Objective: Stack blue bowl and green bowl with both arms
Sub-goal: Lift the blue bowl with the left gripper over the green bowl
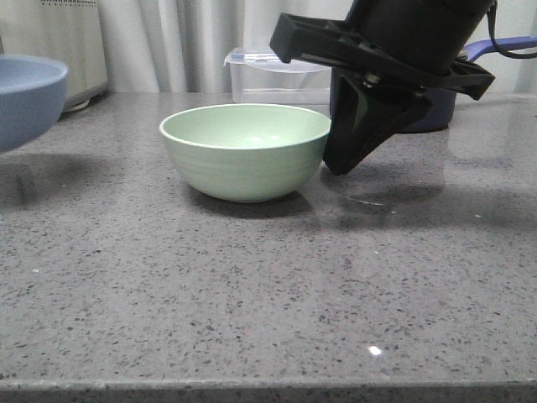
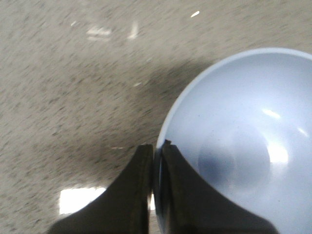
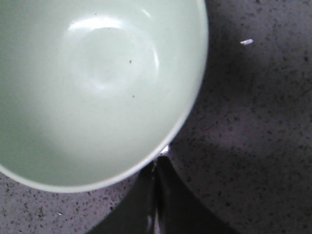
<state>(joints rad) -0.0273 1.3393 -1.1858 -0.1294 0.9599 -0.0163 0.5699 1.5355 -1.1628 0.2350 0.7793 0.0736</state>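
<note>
Your left gripper is pinched on the blue bowl, lifted at the worktop's left edge. Your right gripper, fingers together and empty, sits beside the green bowl mid-worktop.

Grey speckled stone countertop filling the foreground, glossy enough to catch small glints of light. At the back, against pale pleated curtains, a clear plastic storage box with a lid. To its right, partly hidden, a dark navy pot with a blue handle. Far left at the back, a beige appliance, cropped by the edge.
</note>
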